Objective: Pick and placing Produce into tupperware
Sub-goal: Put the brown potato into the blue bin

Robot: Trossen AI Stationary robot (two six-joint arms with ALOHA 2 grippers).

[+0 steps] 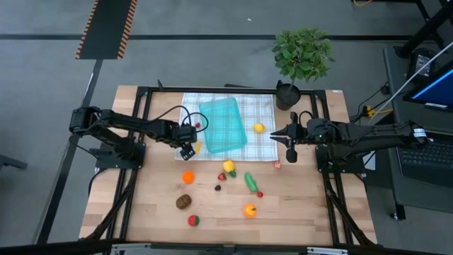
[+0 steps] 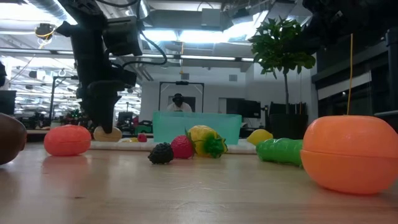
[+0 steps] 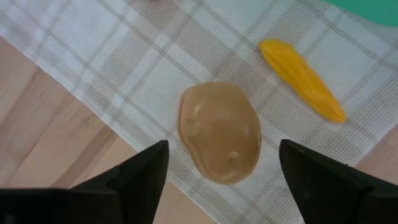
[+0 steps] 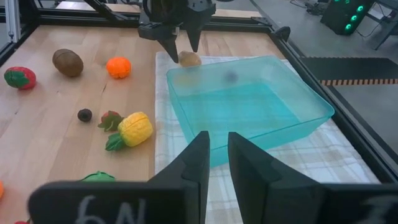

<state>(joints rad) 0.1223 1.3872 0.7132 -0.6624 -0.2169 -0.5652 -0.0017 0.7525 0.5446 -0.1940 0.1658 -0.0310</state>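
Table first: pale wood, with a checked cloth across its far middle and the teal tupperware lying on that cloth, empty as far as we can see. Most of the produce is scattered on bare wood nearer the front: an orange, a kiwi, a cucumber, with a lemon on the cloth by the tub's right side.

Left arm reaches in from the left; left gripper hangs over the cloth's near-left corner, just outside the tub's left end. We read its jaws as spread wide and holding nothing.

Key relation: a tan potato lies on the cloth directly under that gripper, between the two fingers, touching neither. Its long axis runs roughly crosswise to the line joining the fingertips, so we judge a closing would catch its narrower width. A yellow-orange slice lies beside it, apart.

The potato is outside the tub, near its wall; the tub lies to the right of the left gripper.

Right gripper waits off the tub's right end, fingers nearly together, holding nothing. Left arm is plainly the nearer one.
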